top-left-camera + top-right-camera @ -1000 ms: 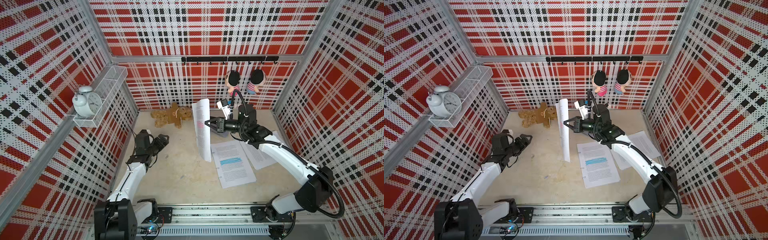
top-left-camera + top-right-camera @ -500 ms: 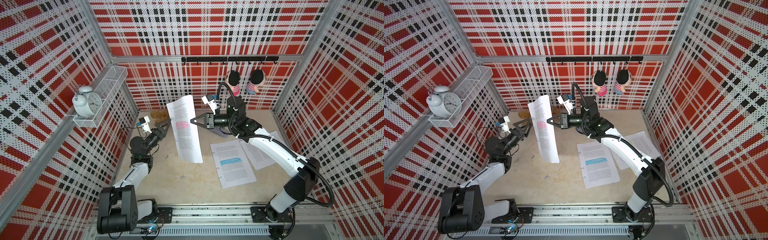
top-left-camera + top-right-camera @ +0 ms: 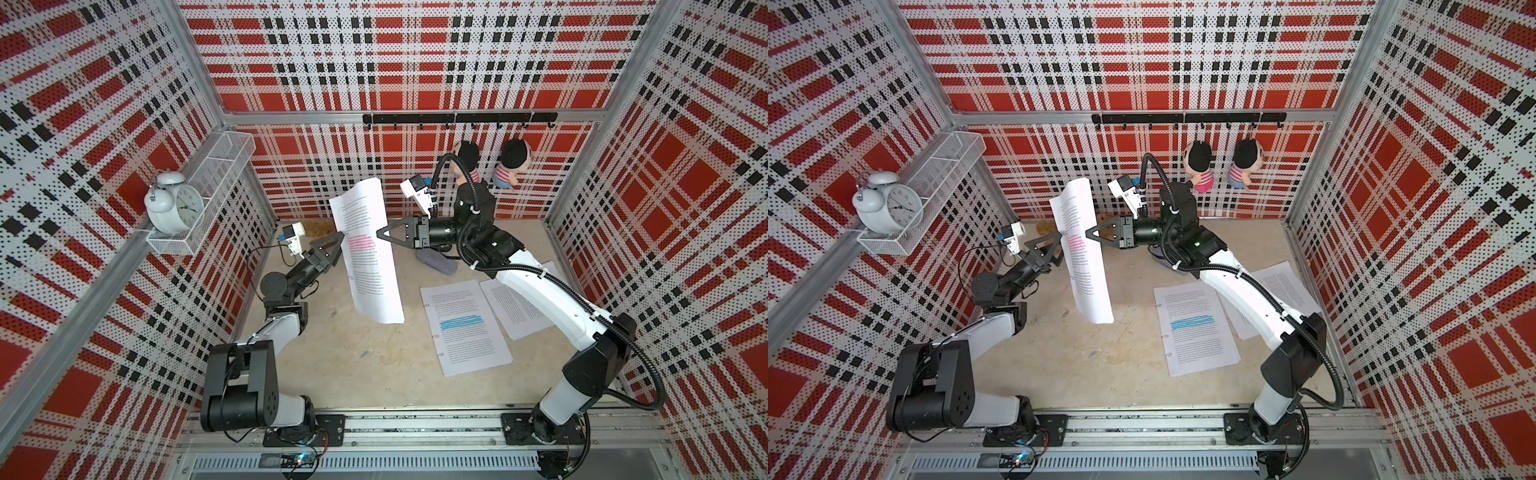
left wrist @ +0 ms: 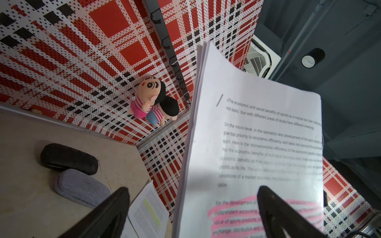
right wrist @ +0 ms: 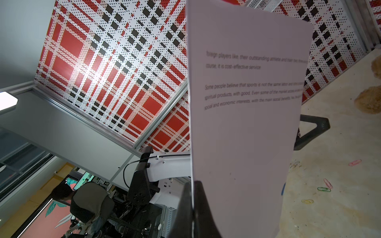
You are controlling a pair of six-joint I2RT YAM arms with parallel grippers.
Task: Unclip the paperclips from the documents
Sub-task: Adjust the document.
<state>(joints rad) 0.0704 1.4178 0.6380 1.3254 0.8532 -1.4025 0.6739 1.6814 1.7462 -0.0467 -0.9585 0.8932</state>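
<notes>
The wire basket (image 3: 216, 174), on the wall beyond the left end effector (image 3: 338, 248), holds a clock (image 3: 174, 203). That end effector gapes wide astride one edge of the pink-banded document (image 3: 370, 270), gripping nothing. The right end effector (image 3: 380, 234) pinches the opposite edge, holding the sheets upright off the counter (image 3: 374, 374). A blue paperclip (image 5: 283, 189) sits on the edge just below the left end effector. Loose paperclips (image 3: 333, 312) lie underneath it, and two cases (image 4: 68, 158) lie beneath the right end effector.
</notes>
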